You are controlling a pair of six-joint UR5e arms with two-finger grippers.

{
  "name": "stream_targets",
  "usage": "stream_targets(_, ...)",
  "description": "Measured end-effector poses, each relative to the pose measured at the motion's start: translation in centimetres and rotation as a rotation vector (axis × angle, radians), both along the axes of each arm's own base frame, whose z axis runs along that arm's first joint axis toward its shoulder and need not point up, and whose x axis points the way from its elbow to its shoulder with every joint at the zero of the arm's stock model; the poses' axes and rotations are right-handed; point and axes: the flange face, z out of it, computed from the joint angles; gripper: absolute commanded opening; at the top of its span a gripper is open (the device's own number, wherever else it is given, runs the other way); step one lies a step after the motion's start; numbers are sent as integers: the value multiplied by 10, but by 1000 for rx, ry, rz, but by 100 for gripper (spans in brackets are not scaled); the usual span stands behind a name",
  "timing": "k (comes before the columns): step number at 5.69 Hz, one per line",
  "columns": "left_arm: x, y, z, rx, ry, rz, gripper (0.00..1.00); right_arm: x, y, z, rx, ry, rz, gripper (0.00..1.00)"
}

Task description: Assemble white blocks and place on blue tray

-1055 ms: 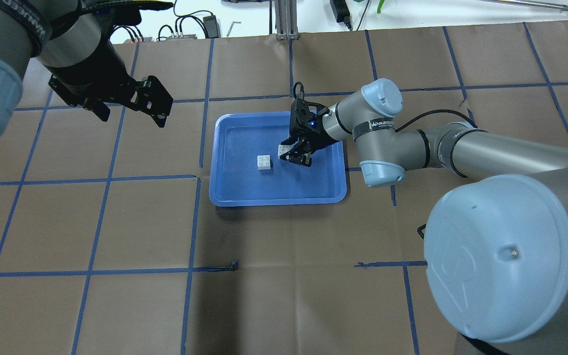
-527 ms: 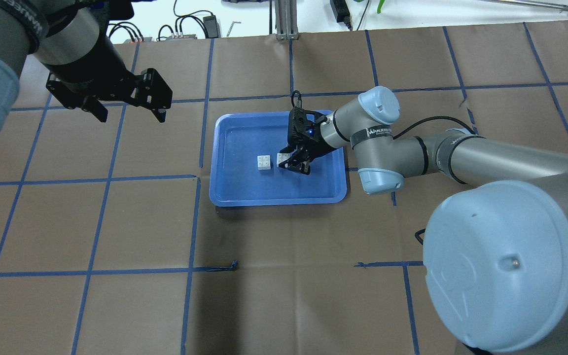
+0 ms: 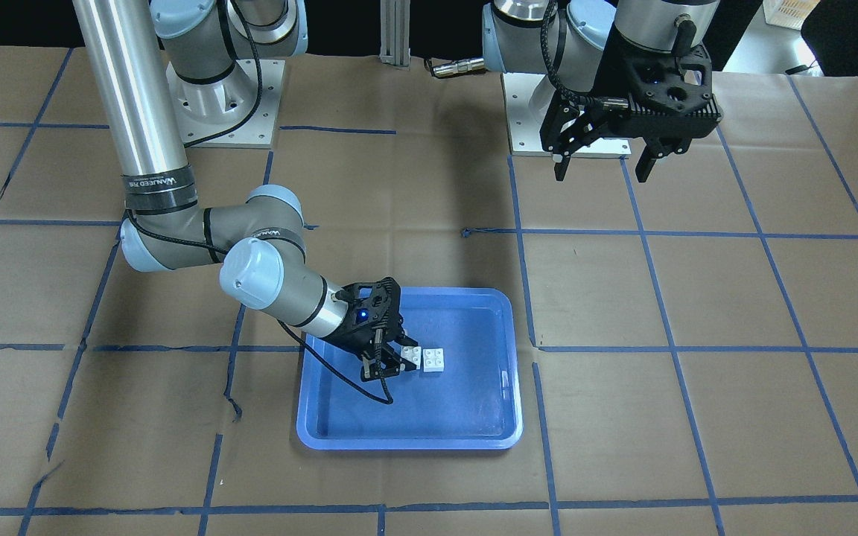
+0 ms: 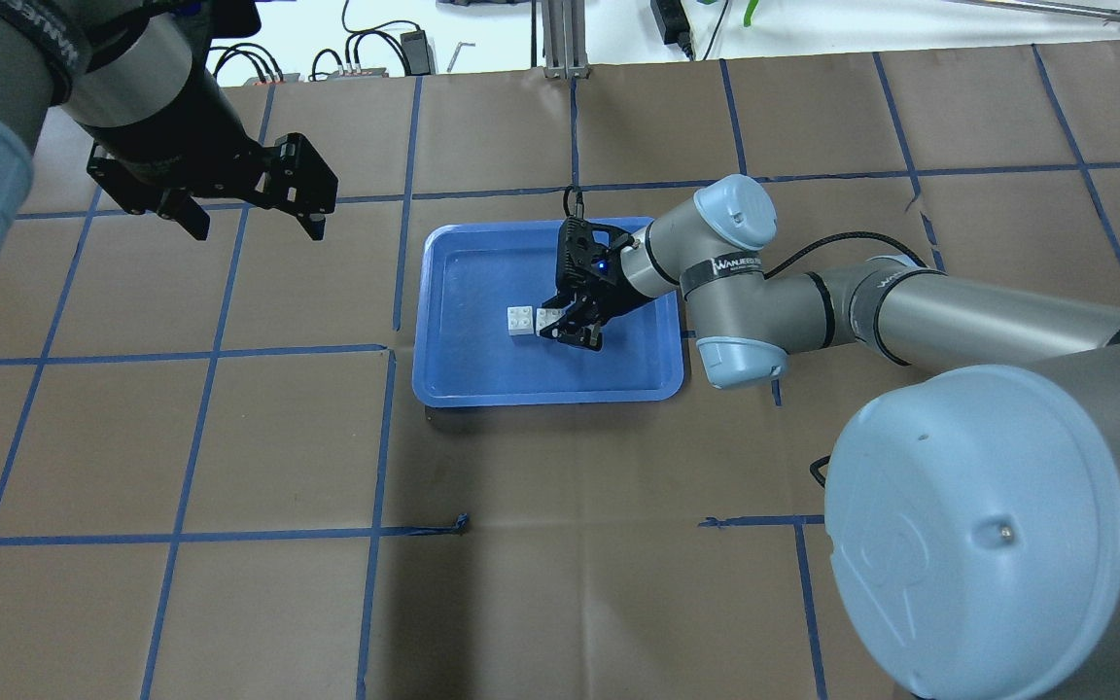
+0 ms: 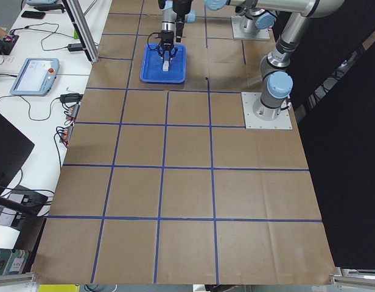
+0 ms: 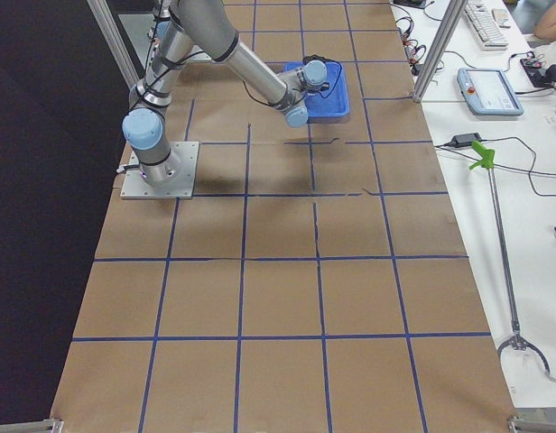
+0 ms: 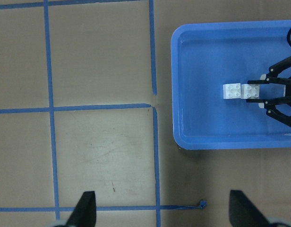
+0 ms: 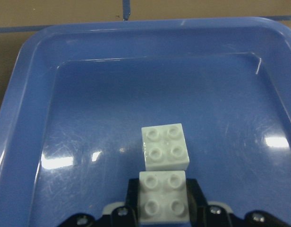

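The blue tray [image 4: 482,374] lies mid-table. One white block [image 4: 521,320] rests on its floor, studs up. My right gripper [image 4: 565,328] is shut on the second white block [image 4: 550,317] and holds it low, right beside the first. In the right wrist view the held block [image 8: 163,196] sits edge to edge with the loose block [image 8: 164,146]; I cannot tell whether they touch. The front view shows the same pair, held [image 3: 410,356] and loose [image 3: 435,359]. My left gripper [image 4: 257,226] is open and empty, high over the table, left of the tray.
Brown paper with a blue tape grid covers the table [image 4: 229,447]. The tray floor [image 3: 466,417] holds only the two blocks. Both arm bases [image 3: 228,112] stand at the robot's side. Cables and devices lie beyond the far edge [image 4: 375,49].
My right gripper has carried its white block toward the loose block, from a gap to side by side. The left gripper has shifted only slightly.
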Motion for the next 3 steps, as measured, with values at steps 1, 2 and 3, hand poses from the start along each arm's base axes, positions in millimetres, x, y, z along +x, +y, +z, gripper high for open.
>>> stream_targets(1,0,0,0,1,0,0,99,1,0,1,-5,-3,0,21)
stream_targets(2,0,0,0,1,0,0,99,2,0,2,-15,-8,0,21)
stream_targets(3,0,1,0,1,0,-1,99,2,0,3,-21,-10,0,20)
